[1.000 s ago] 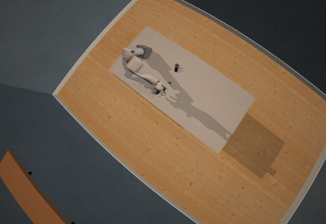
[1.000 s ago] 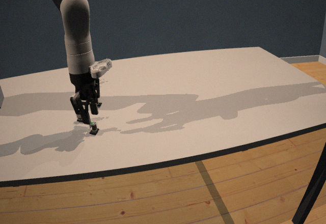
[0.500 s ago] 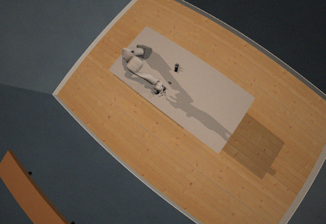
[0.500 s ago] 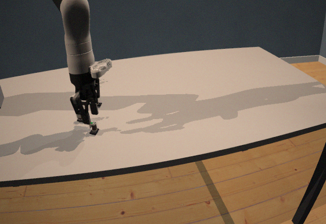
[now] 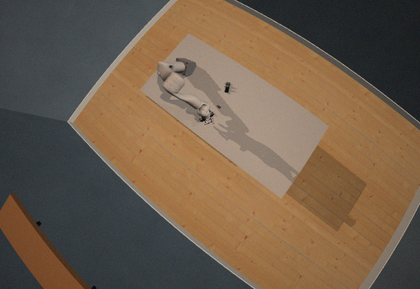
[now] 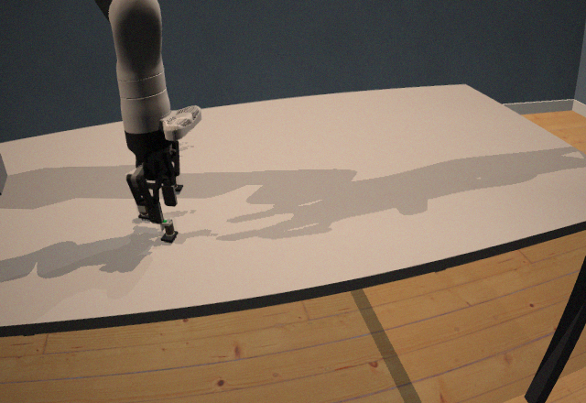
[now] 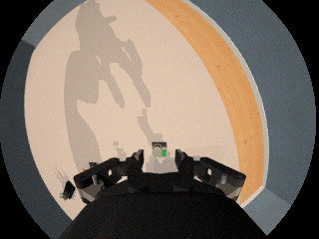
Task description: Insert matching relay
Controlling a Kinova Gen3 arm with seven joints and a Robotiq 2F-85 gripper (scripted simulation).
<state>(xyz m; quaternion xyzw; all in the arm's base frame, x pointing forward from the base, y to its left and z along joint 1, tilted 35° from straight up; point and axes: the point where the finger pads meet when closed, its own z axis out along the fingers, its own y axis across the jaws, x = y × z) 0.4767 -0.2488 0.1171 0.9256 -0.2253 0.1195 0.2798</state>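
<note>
Gripper (image 6: pixel 158 219) points straight down, low over the table (image 6: pixel 330 162), fingers roughly half open w/ nothing clamped between them. Just right of its tips stands the green-button relay (image 6: pixel 168 229), upright, button up, base on the table; in the wrist view the relay (image 7: pixel 159 153) sits centred betw. the two fingers, but contact can't be told. Farther right of the tool in the top view: a small loose relay w/ a reddish top (image 5: pixel 219 106) nearby, then the black rack (image 5: pixel 227 87), well apart; its pockets are too small to read.
</note>
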